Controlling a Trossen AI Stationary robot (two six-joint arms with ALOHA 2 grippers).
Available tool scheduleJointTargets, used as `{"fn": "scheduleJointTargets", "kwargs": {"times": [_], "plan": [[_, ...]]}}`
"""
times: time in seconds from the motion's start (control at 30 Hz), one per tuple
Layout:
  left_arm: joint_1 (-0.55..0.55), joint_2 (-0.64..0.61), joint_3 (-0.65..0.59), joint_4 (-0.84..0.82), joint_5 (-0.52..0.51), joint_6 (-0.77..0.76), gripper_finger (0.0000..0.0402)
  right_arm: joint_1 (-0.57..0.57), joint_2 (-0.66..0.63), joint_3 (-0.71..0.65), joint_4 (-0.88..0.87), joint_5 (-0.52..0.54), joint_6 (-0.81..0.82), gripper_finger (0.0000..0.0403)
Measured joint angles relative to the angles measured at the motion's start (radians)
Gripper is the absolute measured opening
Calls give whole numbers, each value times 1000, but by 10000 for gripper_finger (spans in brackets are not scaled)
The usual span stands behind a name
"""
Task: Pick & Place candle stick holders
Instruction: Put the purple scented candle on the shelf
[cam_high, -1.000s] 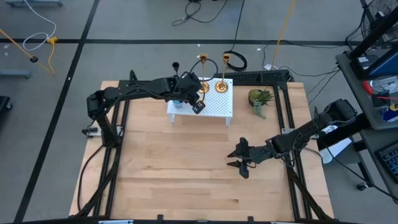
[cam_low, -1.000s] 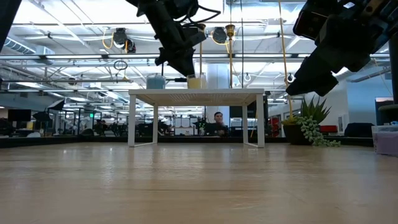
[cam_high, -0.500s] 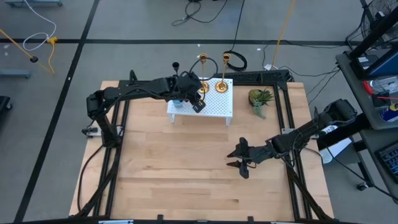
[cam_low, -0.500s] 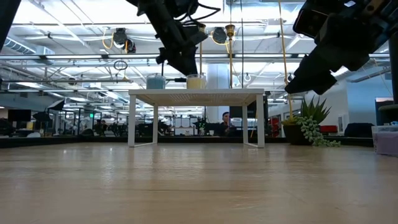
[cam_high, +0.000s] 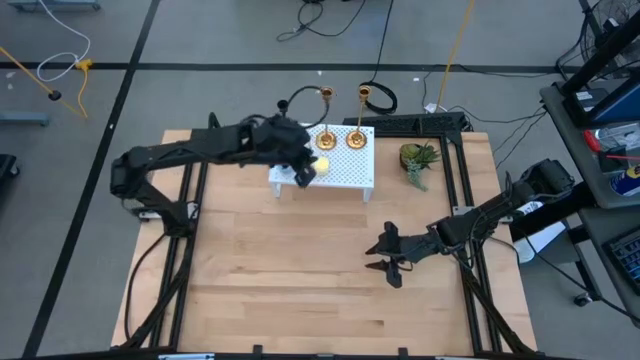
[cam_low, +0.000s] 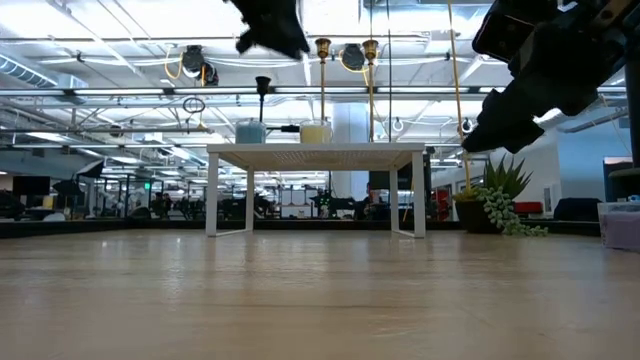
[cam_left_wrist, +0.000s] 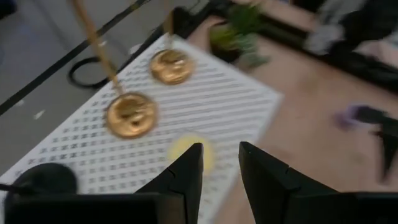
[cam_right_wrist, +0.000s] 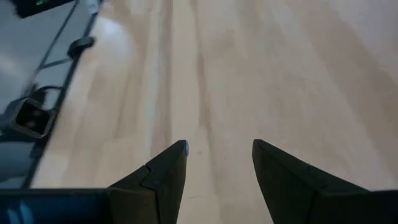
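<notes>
Two gold candle stick holders (cam_high: 327, 139) (cam_high: 357, 137) stand by their round bases on the white perforated rack (cam_high: 345, 172); they also show in the left wrist view (cam_left_wrist: 130, 114) (cam_left_wrist: 170, 65). The black holder (cam_low: 263, 100) stands upright on the rack's left part, its base in the left wrist view (cam_left_wrist: 45, 180). My left gripper (cam_left_wrist: 219, 168) is open and empty, high above the rack's left front (cam_high: 302, 168). My right gripper (cam_right_wrist: 217, 155) is open and empty above the table's right side (cam_high: 386, 256).
A yellow candle (cam_left_wrist: 189, 152) and a blue candle (cam_low: 250, 131) lie on the rack. A potted plant (cam_high: 418, 158) stands right of the rack. Bare wooden tabletop (cam_high: 290, 270) spreads in front of the rack.
My left gripper has risen well above the rack and drawn back a little toward the table's left edge. The black holder now stands free on the rack's left part. My right arm has kept still.
</notes>
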Motion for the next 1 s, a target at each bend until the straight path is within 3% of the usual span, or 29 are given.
{"fn": "scheduleJointTargets", "kwargs": {"times": [0.23, 0.47, 0.63, 0.73, 1.0], "plan": [[-185, -131, 0, -43, -52, 62, 111, 0, -19, 0, -1, -80, 7, 183], [-452, -177, -1, -79, -258, 75, 111, 0, -94, 0, -26, -122, -14, 183], [-619, -161, -1, -87, -326, 25, 111, 15, -166, 1, -48, -169, 3, 183], [-712, -139, -1, -100, -375, -14, 111, 43, -206, 31, -175, -176, 10, 183], [-878, -97, -36, -183, -582, -157, 111, 110, -205, 264, -701, -77, 53, 183]]}}
